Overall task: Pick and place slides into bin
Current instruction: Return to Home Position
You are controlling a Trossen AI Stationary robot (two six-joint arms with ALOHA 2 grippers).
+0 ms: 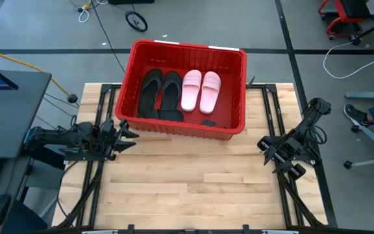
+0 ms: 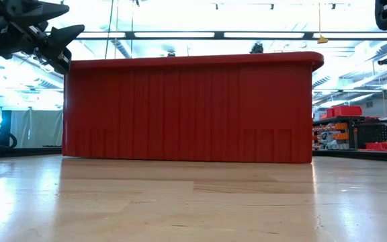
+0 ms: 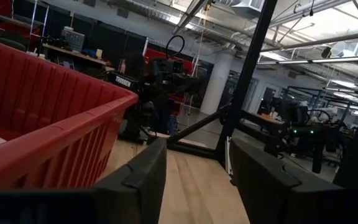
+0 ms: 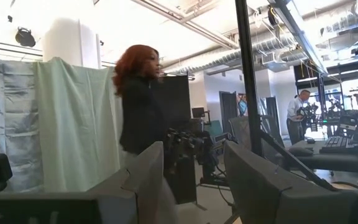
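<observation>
The red bin (image 1: 184,88) stands at the table's far middle; it also shows in the low view (image 2: 190,111) and the left wrist view (image 3: 48,130). Inside it lie two black slides (image 1: 160,94) on the left and two pale pink slides (image 1: 200,91) to their right, flat on the bin's floor. My left gripper (image 1: 127,133) is open and empty, above the table near the bin's near left corner. My right gripper (image 1: 265,148) is open and empty at the table's right side.
A small dark object (image 1: 208,122) lies on the bin floor near its front wall. Bare wooden table (image 1: 193,188) spreads in front of the bin. A person (image 4: 138,118) stands in the room beyond the table. Metal frame rails (image 1: 274,110) run along both table sides.
</observation>
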